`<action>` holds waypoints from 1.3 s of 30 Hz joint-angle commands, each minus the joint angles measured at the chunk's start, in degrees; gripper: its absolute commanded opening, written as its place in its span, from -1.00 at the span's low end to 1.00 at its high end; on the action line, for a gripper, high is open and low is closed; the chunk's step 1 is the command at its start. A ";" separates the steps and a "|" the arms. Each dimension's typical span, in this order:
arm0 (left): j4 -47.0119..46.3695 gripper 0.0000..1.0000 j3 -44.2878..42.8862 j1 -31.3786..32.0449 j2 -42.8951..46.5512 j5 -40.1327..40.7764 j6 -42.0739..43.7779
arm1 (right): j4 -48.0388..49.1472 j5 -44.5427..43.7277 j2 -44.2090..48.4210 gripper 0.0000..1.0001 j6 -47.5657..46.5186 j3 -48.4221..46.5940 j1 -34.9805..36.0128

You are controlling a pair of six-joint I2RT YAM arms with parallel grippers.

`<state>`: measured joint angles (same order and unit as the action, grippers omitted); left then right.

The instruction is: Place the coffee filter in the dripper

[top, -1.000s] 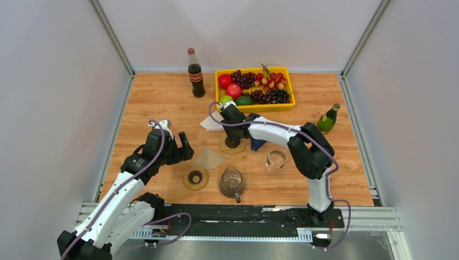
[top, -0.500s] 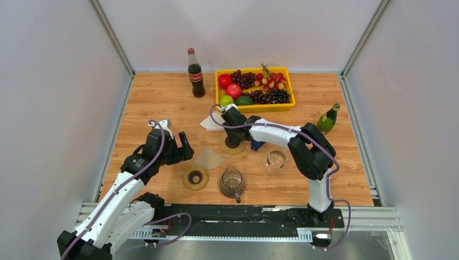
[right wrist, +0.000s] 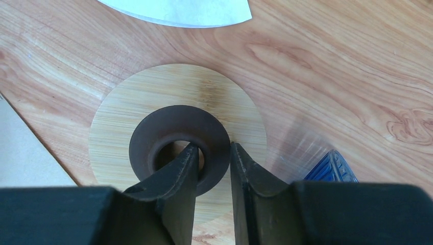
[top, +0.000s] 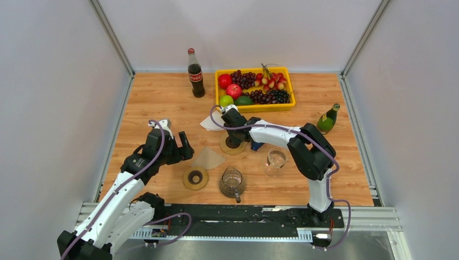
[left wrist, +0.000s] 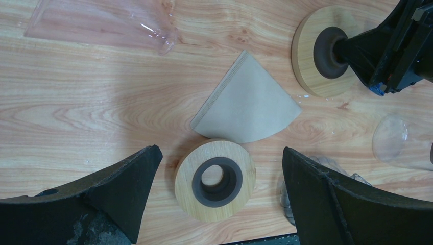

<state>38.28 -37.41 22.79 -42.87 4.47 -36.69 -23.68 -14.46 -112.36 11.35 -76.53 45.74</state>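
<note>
- The left gripper (left wrist: pixel 219 153) hovered above the table (top: pixel 162 97) with its jaws spread wide apart and nothing gripped between them.
- The brown coffee filter (left wrist: pixel 247 104) lay flat on the wood just beyond the tips of the left jaws, in line with the gap between them and free of any grip.
- A wooden ring (left wrist: pixel 184 178) with a dark collar at its middle lay directly under the gap between the left jaws. Its far edge was just beside the filter's curved edge.
- The glass dripper (top: pixel 233 181) stood upright on the outer side of the left gripper's right-hand jaw, which partly hid it in the wrist view. It was near the filter and well apart from the right jaws.
- The right gripper (right wrist: pixel 212 150) was down on a second wooden ring (right wrist: pixel 127 112). One jaw reached into the hole of that ring's dark collar and the other stood just outside the collar's wall.
- The right jaws stood only narrowly apart, with the collar's wall between them. Whether they actually pinched it could not be told.
- A pale fan-shaped sheet (right wrist: pixel 178 10) lay beyond the tips of the right jaws, and a blue object (right wrist: pixel 332 168) sat off to one side of them.
</note>
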 commanded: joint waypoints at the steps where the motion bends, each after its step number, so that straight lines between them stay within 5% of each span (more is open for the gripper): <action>1: -1.13 1.00 -0.39 -0.11 0.14 -0.30 0.88 | 0.19 -4.15 -1.03 -0.42 2.06 -1.11 0.33; 11: -1.25 1.00 -0.39 -0.06 1.15 -0.08 0.92 | 0.22 -7.92 3.33 -0.99 2.63 -1.38 2.52; 25: -4.79 1.00 -1.93 -0.10 3.29 -4.39 0.14 | 2.14 0.72 16.70 -1.00 4.19 1.54 2.55; 39: -34.20 0.96 -3.38 -0.05 -10.76 -30.77 -10.09 | 8.41 4.91 31.35 -1.00 2.10 12.10 5.48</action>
<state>15.49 -37.78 22.79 -48.95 -16.10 -42.65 -21.10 -10.26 -85.73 14.28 -64.97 49.56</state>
